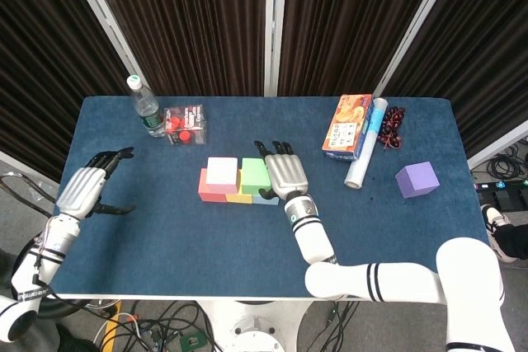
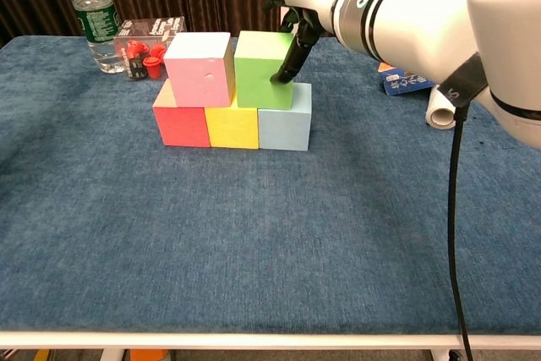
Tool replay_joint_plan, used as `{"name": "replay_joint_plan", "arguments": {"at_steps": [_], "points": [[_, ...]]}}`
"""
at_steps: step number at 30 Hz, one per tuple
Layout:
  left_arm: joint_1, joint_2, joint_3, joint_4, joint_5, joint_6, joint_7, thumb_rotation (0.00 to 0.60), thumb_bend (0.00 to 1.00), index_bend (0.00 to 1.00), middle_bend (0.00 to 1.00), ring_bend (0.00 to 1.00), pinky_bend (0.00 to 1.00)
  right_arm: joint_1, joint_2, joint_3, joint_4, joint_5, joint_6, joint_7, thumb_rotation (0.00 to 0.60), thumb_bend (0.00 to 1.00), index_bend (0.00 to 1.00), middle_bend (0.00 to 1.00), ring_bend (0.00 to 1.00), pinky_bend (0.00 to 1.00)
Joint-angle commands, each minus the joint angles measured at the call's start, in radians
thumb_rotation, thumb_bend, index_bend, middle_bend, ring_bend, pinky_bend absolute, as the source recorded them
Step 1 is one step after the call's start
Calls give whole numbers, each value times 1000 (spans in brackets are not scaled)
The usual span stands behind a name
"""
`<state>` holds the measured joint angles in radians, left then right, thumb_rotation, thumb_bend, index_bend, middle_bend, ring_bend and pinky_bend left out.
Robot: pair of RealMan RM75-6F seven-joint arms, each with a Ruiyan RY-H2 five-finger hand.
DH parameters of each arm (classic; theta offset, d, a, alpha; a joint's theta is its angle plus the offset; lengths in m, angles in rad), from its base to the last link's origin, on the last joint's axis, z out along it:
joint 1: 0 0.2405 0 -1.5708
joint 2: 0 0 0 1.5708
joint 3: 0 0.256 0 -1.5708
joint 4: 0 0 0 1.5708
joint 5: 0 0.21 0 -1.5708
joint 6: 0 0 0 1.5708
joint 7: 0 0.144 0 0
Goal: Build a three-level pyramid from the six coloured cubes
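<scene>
A red cube point(image 2: 181, 126), a yellow cube point(image 2: 232, 127) and a light blue cube point(image 2: 285, 128) form a row mid-table. On them stand a pink cube point(image 2: 199, 69) and a green cube point(image 2: 262, 70), nearly side by side. My right hand point(image 2: 308, 6) reaches down from behind, fingers extended, and one of its fingertips point(image 2: 279, 78) touches the green cube's front face. From the head view, the right hand point(image 1: 285, 172) lies just right of the green cube point(image 1: 256, 175). A purple cube point(image 1: 417, 180) sits alone at the far right. My left hand point(image 1: 82, 190) hovers open at the left edge.
A water bottle point(image 1: 146, 108) and a clear box of red pieces point(image 1: 185, 124) stand at the back left. A snack box point(image 1: 346, 126), a white roll point(image 1: 365, 154) and dark beads point(image 1: 392, 128) lie at the back right. Bare blue cloth point(image 2: 254, 234) covers the table's front.
</scene>
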<state>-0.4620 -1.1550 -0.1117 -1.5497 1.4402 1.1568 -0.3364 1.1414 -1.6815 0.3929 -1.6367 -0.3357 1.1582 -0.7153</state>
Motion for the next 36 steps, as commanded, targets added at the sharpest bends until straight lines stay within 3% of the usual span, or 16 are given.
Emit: {"name": "replay_joint_plan", "arguments": {"at_steps": [1,30,36], "points": [[0,0,0,0,0,1,-1,600,22,72,149,113,107,1,-2,0,3,0,-1,0,600,165,0,316,14,0],[2,-2,4,11,1,-3,-10,600,22,72,149,113,107,6,-14,4,10,4,-9,2,600,163,0,312,12,0],[3,-4,3,15,1,-2,-14,600,22,72,149,113,107,3,-12,1,7,4,-12,3,600,151,0,190,0,0]]}}
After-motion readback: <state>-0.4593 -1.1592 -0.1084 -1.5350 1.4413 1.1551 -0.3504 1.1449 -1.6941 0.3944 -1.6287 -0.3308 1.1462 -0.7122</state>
